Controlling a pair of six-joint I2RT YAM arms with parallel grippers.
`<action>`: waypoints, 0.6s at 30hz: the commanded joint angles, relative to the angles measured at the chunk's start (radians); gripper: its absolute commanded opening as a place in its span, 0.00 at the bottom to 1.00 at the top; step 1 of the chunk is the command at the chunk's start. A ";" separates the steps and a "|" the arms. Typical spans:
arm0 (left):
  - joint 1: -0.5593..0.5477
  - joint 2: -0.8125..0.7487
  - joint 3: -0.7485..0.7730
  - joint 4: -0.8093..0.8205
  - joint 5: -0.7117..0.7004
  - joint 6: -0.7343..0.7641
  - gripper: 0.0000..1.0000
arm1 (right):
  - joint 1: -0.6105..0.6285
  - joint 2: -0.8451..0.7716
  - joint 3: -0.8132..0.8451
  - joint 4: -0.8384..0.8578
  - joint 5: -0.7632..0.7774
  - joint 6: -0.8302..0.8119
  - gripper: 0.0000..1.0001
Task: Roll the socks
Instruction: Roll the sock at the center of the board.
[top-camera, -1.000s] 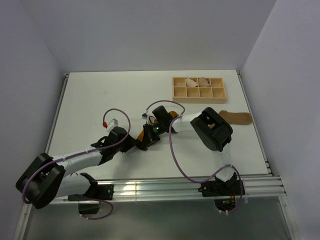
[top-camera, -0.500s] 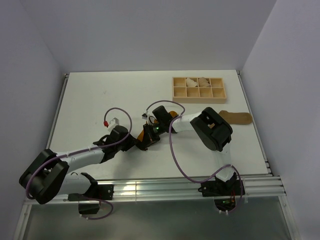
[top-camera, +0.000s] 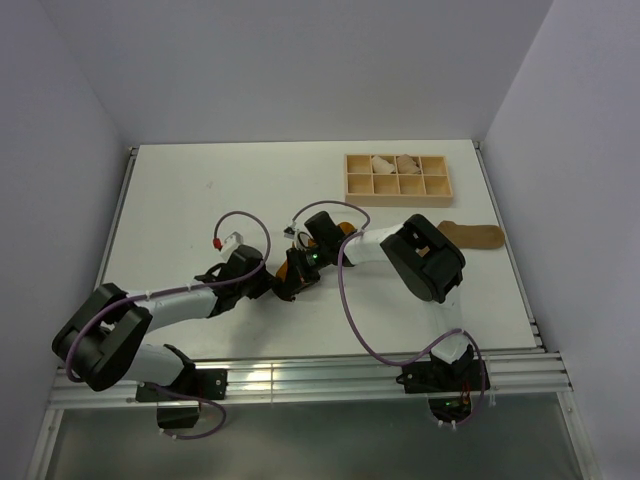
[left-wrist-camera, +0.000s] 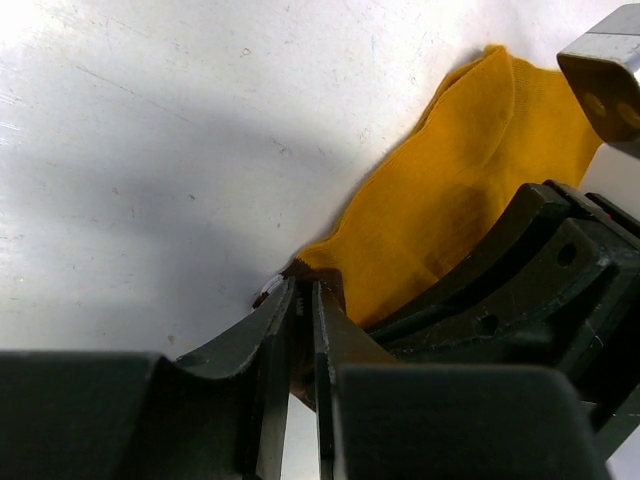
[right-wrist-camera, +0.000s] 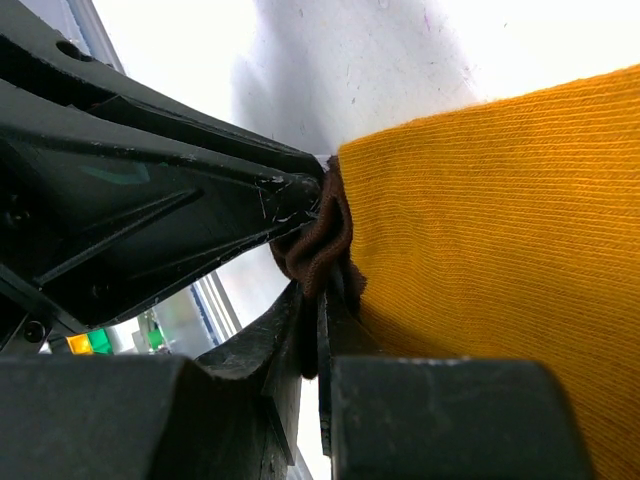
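Note:
The mustard-orange sock (top-camera: 284, 270) lies mid-table, mostly hidden under both grippers in the top view. In the left wrist view its yellow fabric (left-wrist-camera: 470, 190) spreads up to the right. My left gripper (left-wrist-camera: 303, 295) has its jaws nearly together on the sock's dark brown cuff edge. My right gripper (right-wrist-camera: 318, 300) is shut on the bunched brown cuff (right-wrist-camera: 315, 245), with the sock's body (right-wrist-camera: 500, 250) to its right. The two grippers meet tip to tip (top-camera: 283, 284). The tan-brown sock (top-camera: 470, 236) lies flat to the far right, untouched.
A wooden compartment tray (top-camera: 397, 190) stands at the back right, with pale rolled bundles (top-camera: 383, 163) in its far row. Purple cables loop over both arms. A metal rail (top-camera: 330, 375) runs along the table's near edge.
My left arm has slid right toward the sock and its jaws have closed onto the cuff. The right arm and both socks have stayed put.

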 joint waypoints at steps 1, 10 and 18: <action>-0.002 0.027 0.008 -0.042 -0.010 -0.026 0.18 | 0.001 -0.017 -0.018 -0.018 0.094 -0.032 0.13; -0.002 0.024 0.015 -0.083 -0.034 -0.032 0.18 | 0.001 -0.213 -0.097 0.021 0.226 -0.068 0.42; -0.002 0.020 0.017 -0.111 -0.030 -0.021 0.18 | 0.057 -0.495 -0.246 0.077 0.416 -0.258 0.53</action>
